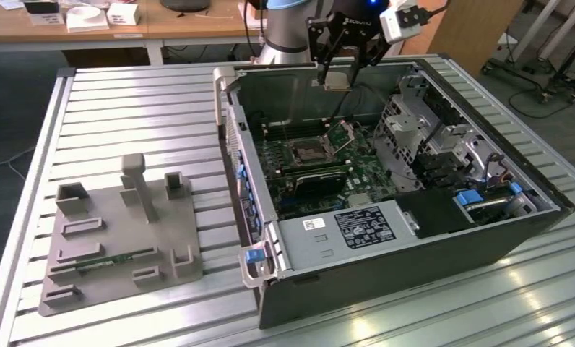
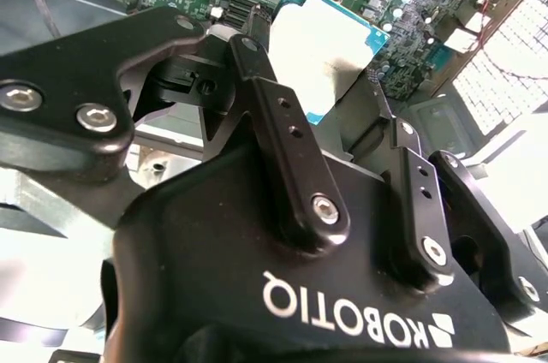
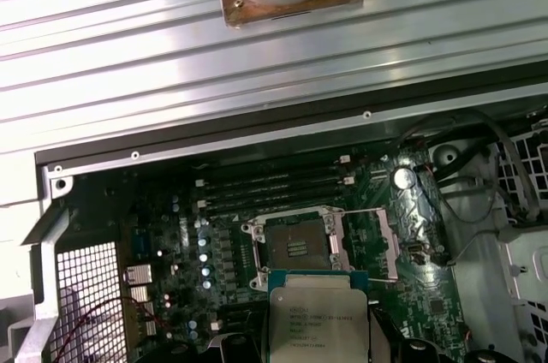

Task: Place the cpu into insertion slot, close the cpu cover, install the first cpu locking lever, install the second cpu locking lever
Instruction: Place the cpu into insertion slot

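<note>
Ribbed metal table point(image 1: 123, 116) carries the open computer case point(image 1: 394, 238), with a grey parts fixture point(image 1: 114, 238) off toward the exterior view's left. From my console I see the gripper point(image 1: 339, 72) hanging above the far wall of the case, its fingers point(image 2: 287, 149) clamped on the edges of the cpu point(image 3: 318, 320), which is well clear of the board. In the first wrist view the chip sits just short of the insertion slot point(image 3: 295, 252), not yet over it. The cpu cover point(image 3: 387, 243) is swung open to one side, so the socket is bare. To seat it well, I would judge the chip has to be centred squarely over the socket and kept level. Its edges should run parallel to the metal rim before any descent. The drop should be straight and gentle, since a tilted corner could bend the contacts. I would also stay clear of the raised cover.
</note>
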### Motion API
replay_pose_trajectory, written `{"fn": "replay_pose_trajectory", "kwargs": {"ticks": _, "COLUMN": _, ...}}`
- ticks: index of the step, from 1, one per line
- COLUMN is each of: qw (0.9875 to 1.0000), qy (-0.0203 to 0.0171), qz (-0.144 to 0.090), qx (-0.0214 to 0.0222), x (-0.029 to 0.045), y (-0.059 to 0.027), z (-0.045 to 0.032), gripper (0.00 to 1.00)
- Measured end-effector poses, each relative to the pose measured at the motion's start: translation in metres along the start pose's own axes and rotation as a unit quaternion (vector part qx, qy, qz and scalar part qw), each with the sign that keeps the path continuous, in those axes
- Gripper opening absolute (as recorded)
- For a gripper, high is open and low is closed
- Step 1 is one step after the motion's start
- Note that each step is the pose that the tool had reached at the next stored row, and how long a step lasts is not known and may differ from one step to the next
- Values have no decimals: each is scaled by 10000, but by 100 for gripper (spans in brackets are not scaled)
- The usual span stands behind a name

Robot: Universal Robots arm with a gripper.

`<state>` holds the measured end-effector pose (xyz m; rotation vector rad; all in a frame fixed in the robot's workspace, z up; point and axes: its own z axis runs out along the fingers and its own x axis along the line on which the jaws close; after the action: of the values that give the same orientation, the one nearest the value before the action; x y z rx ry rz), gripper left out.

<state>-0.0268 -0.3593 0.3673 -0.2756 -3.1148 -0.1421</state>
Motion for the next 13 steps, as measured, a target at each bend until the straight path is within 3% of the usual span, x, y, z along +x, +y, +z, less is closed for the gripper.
{"fn": "replay_pose_trajectory", "kwargs": {"ticks": 13, "qw": 9998, "qy": -18, "qz": 195, "qx": -4, "x": 0, "y": 0, "z": 0, "gripper": 54}}
